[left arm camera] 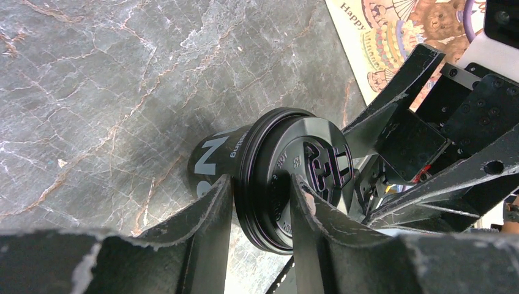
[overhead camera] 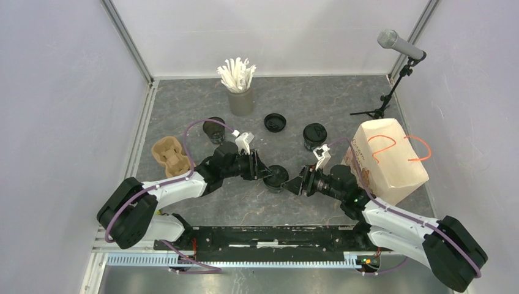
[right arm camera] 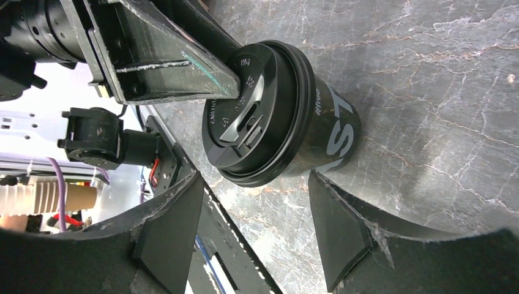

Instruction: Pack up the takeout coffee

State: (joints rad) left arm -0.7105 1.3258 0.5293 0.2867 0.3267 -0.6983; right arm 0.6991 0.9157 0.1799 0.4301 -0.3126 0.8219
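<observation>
At the left of the grey marbled desk (overhead camera: pixel 343 98) lay a brown pulp carrier (overhead camera: pixel 169 154). Just right of it and a little farther back stood an open cup (overhead camera: pixel 214 128), black and without a lid. Behind that, near the back wall, a grey straw cup (overhead camera: pixel 240 98) held white straws.

The left tool (overhead camera: pixel 267 174) reached in from the left to the centre cup (overhead camera: pixel 276 177), a black lidded cup standing upright on the desk between the two arms. In the left wrist view this tool (left arm camera: pixel 262 208) pinched the rim of the cup's lid (left arm camera: pixel 287 177). One finger lay against the cup wall under the rim and the other on the lid's top face. White lettering showed on the cup's side (right arm camera: pixel 333 125).

A loose lid (overhead camera: pixel 275 122) lay flat on the desk behind the centre cup. To its right stood a second lidded cup (overhead camera: pixel 314 136).

The right tool (overhead camera: pixel 295 184) faced the centre cup from the right. Its fingers (right arm camera: pixel 171 226) were spread wide, one on each side of the cup, and clear of it on the near side.

Farther right a tan paper bag (overhead camera: pixel 388 162) with orange cord handles rested on the desk. A microphone (overhead camera: pixel 401 44) on a small stand stood in the far right corner.
</observation>
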